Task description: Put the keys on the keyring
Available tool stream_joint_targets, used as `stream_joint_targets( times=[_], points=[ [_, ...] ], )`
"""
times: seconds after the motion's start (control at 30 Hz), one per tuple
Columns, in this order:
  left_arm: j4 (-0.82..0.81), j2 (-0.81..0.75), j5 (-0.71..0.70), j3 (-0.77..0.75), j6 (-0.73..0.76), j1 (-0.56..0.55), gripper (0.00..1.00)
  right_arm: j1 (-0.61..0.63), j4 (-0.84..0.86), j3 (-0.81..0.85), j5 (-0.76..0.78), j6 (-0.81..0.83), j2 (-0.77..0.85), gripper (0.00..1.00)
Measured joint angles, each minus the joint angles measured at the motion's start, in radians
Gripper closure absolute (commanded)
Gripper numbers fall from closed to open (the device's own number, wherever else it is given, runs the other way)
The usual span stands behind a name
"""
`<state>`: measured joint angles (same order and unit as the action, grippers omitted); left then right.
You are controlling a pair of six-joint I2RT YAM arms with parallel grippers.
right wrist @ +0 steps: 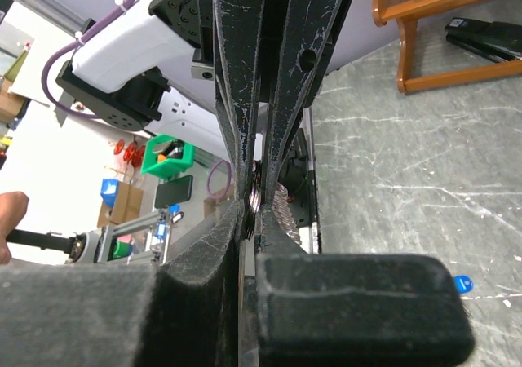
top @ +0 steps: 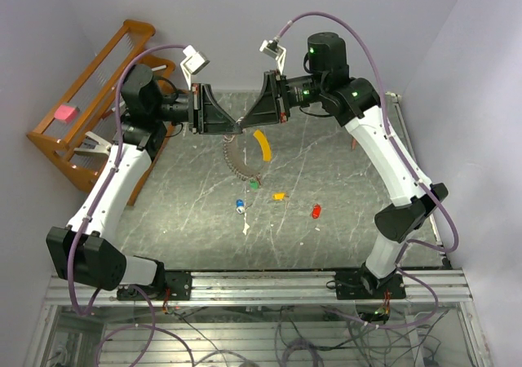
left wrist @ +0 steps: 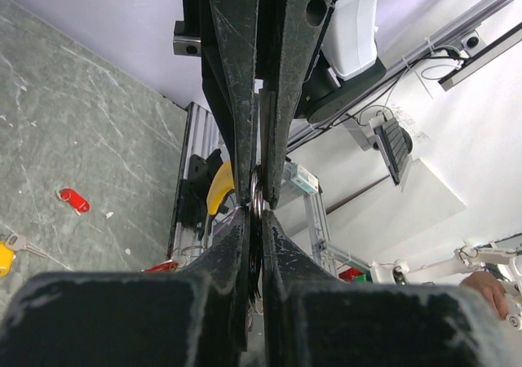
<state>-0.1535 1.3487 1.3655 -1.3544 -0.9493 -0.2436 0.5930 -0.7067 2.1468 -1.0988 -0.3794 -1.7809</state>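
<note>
Both grippers meet tip to tip above the table's far middle. My left gripper [top: 236, 128] [left wrist: 254, 217] is shut on the silvery keyring [left wrist: 256, 194], and my right gripper [top: 248, 125] [right wrist: 251, 214] is shut on the same keyring [right wrist: 259, 189] from the other side. Its chain-like loop [top: 236, 160] and yellow banana piece [top: 263, 145] hang below the tips. Loose keys lie on the marble table [top: 351, 220]: blue [top: 240, 205], orange-yellow [top: 279, 196] and red [top: 316, 211]. The red key [left wrist: 73, 199] also shows in the left wrist view, the blue key [right wrist: 462, 285] in the right.
A wooden rack [top: 81, 114] with a pink block [top: 65, 112] stands off the table's left side. Small white scraps [top: 245, 228] lie near the blue key. An aluminium rail [top: 261, 285] runs along the near edge by the arm bases.
</note>
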Motion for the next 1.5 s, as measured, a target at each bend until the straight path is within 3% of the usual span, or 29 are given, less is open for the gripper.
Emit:
stream_joint_targets(
  times=[0.13,0.53,1.03,1.5],
  points=[
    [0.001,0.000,-0.001,0.000,0.000,0.004,0.92,0.000,0.006,-0.001,0.007,0.000,0.000,1.00],
    [-0.058,0.005,-0.013,-0.016,-0.050,0.021,0.62,0.000,0.238,-0.191,0.046,-0.071,0.093,1.00],
    [-0.164,0.006,-0.034,-0.028,-0.112,0.026,0.62,0.004,0.587,-0.404,0.132,-0.215,0.200,1.00],
    [-0.175,0.006,-0.056,-0.029,-0.106,0.026,0.66,0.010,0.695,-0.442,0.193,-0.235,0.227,1.00]
  ],
)
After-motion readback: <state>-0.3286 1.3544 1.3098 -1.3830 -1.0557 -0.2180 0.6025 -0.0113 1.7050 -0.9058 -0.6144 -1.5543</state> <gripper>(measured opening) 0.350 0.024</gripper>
